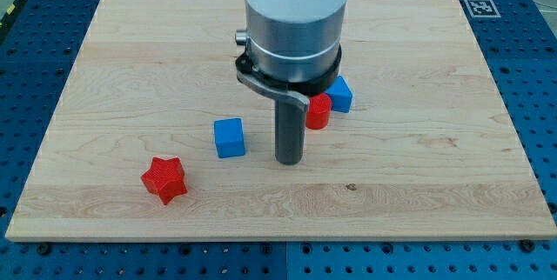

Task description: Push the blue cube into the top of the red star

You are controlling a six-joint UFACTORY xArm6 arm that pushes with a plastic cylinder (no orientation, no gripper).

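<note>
A blue cube (229, 137) lies on the wooden board (418, 158), left of centre. A red star (164, 179) lies below and to the left of it, about a block's width away. My tip (288, 161) rests on the board to the right of the blue cube, with a gap of roughly one block width between them. The arm's body hides the board above the tip.
A red block (318, 112), shape unclear, and a second blue block (340, 94) touch each other just right of the rod, partly hidden by the arm. A black and white marker (480, 6) sits at the board's top right corner.
</note>
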